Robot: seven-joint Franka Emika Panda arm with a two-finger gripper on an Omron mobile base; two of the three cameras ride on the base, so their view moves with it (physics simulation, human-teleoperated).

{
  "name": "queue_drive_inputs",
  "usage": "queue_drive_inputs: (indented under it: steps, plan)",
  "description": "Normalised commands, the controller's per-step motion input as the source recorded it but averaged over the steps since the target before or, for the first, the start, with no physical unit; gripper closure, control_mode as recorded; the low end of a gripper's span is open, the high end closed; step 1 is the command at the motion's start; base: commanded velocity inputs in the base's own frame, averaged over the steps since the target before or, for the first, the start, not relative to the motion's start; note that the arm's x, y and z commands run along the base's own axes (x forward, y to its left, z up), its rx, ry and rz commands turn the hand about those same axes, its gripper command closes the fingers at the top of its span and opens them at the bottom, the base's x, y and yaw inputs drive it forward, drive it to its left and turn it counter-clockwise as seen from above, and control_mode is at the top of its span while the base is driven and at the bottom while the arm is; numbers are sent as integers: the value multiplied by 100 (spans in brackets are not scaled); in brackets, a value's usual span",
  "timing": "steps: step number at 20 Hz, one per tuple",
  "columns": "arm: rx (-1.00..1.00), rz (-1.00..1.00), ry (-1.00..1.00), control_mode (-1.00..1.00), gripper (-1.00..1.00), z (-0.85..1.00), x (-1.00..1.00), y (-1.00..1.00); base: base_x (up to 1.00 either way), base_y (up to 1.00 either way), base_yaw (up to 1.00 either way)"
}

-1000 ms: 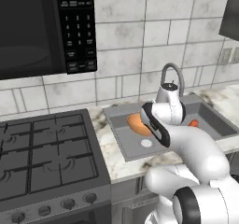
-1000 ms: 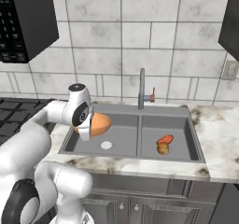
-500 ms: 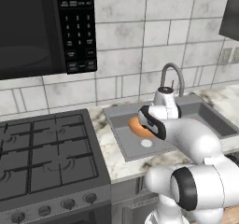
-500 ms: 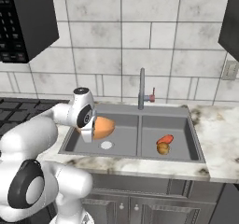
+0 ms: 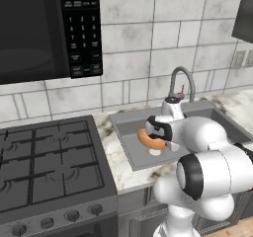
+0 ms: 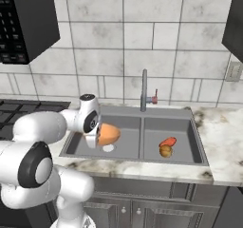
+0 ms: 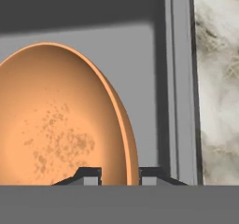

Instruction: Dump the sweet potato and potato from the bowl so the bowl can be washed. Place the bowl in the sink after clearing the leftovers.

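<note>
End effector [image 7: 120,174] pinches the rim of the bowl [image 7: 60,120]: in the hand view one dark fingertip [image 7: 88,175] sits on the inner face, the other on the outer side, rim edge running between them. Bowl is tipped up on edge, speckled inside facing the cam, nothing in it. Behind it are the grey basin wall and the sink's flat rim, w/ marbled tabletop [image 7: 217,87] beyond.

Right base view: bowl [image 6: 108,134] hangs at the end effector [image 6: 95,137] over the left basin of the sink [image 6: 137,152], above the round drain [image 6: 108,148], tilted, clear of the basin floor. Arm's forearm reaches in from the left side. Sweet potato [image 6: 167,142] and potato [image 6: 165,151] lie in the right basin, touching or nearly so, sweet potato just behind the potato, both well apart from the bowl w/ the divider between. Faucet [image 6: 144,90] stands at the back, mid-sink, small red handle on its right.

Left base view: bowl [image 5: 150,139] seen as an orange ring under the wrist, over the near basin of the sink [image 5: 126,127]; arm body hides the far basin. Faucet [image 5: 181,80] curves up behind. Gas stove [image 5: 47,164] sits left of the sink beside the tabletop [image 5: 111,149], microwave [image 5: 47,28] above it, grey tile wall behind.
</note>
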Motion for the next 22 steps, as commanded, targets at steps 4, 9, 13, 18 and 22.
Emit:
queue_drive_inputs:
  steps: [4, 9, 13, 18, 22]
  plan:
    - [0, -7, 1, -100, 100, -30, 20, -13, 0, 0, 0]
    - [0, -7, 1, -100, 100, -21, 27, -18, 0, 0, 0]
    - [0, -8, 0, -100, 100, -26, 18, -7, 0, 0, 0]
    - [0, -8, 0, -100, 100, -23, 26, -1, 0, 0, 0]
    - [0, -7, 0, -100, 100, -37, 11, 0, 0, 0, 0]
